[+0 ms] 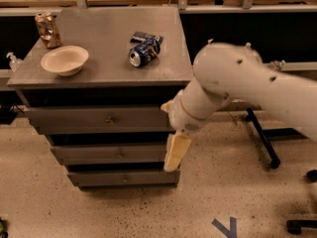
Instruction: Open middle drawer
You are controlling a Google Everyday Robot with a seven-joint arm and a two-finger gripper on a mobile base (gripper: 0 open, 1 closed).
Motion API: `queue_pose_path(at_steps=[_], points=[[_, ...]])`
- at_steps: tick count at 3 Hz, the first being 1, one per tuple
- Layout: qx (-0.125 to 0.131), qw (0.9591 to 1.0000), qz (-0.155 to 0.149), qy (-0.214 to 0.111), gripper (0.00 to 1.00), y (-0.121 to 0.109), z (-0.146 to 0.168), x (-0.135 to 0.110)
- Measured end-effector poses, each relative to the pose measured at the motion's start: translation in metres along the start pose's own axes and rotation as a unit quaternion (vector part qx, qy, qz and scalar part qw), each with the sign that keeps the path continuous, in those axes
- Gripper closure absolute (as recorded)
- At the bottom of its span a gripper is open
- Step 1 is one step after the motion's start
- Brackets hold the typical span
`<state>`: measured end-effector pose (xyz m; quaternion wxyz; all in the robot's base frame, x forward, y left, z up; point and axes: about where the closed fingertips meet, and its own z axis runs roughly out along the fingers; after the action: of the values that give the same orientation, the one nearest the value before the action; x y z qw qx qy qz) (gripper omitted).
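Middle drawer (pixel 109 153), second of three fronts under the desk (pixel 99 76), appears shut; end effector (pixel 177 151) hangs over its right end, opening cannot be told; arm (pixel 247 83) hides the desk's right corner; on top: bowl (pixel 64 60), upright can (pixel 47 29), toppled blue can (pixel 143 52).

Cabinet top (pixel 109 29): white bowl (pixel 64 60) front-left, upright tan can (pixel 47 29) behind it at back-left corner, blue can (pixel 143 52) on its side mid-top. Blue tape mark (pixel 225 227) on floor.
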<state>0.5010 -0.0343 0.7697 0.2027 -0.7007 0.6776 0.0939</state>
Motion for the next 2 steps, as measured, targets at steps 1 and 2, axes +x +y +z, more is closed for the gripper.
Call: queue_pose_path(at_steps=[1,2], points=[[-0.021,0.9984,-0.034,-0.039,0.0,0.03,0.082,0.009],[0.001,0.992,-0.057,-0.113,0.0,0.027,0.129,0.002]])
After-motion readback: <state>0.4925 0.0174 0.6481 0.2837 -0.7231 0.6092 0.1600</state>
